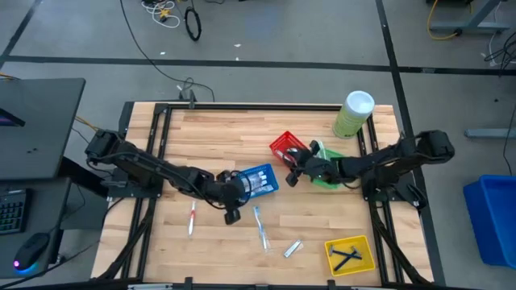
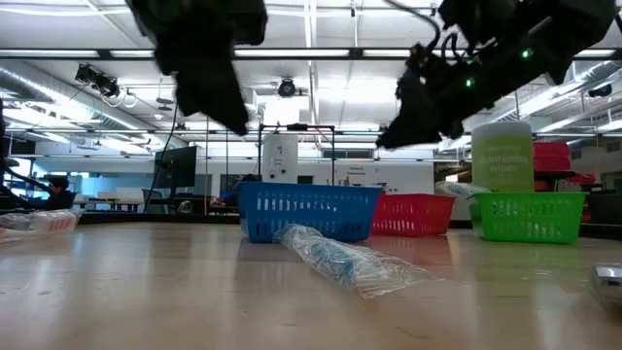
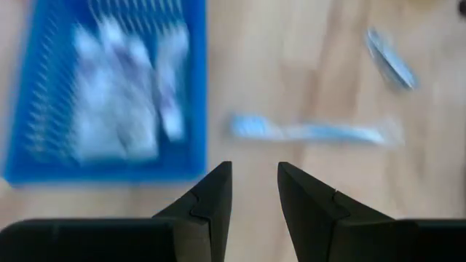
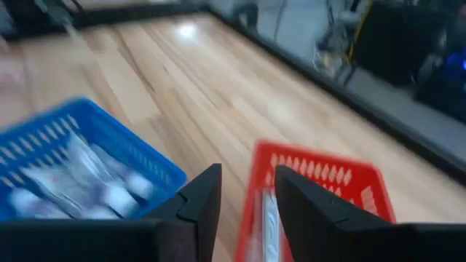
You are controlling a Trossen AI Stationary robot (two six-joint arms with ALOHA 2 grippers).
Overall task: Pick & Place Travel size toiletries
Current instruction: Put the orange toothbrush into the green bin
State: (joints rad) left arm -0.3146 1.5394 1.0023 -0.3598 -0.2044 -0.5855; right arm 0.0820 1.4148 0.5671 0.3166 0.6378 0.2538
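Left pincer [image 1: 231, 211] hangs just off the blue basket's [image 1: 259, 182] front-left corner, over bare desk [image 1: 218, 137]; its jaws stand a small way apart w/ nothing between them (left wrist view). Nearest loose item is the blue-handled toothbrush [image 1: 260, 226] in clear wrap, lying flat just beside that pincer on the side twd the desk's right half. In the left wrist view its long axis [image 3: 313, 132] runs crosswise to the gap between the fingers [image 3: 211, 200], so prob. about a quarter wrist turn needed, plus a short shift fwd & down. Left arm is clearly closer to it than the right. Red-handled toothbrush [image 1: 192, 218] lies on the pincer's other side; small silver tube [image 1: 292, 249] is further off twd the yellow basket [image 1: 350, 254], which holds dark razors [image 1: 347, 256]. Right pincer [image 1: 293, 171] is by the red basket [image 1: 286, 147], jaws parted, empty; right wrist view shows an item lying in that basket.
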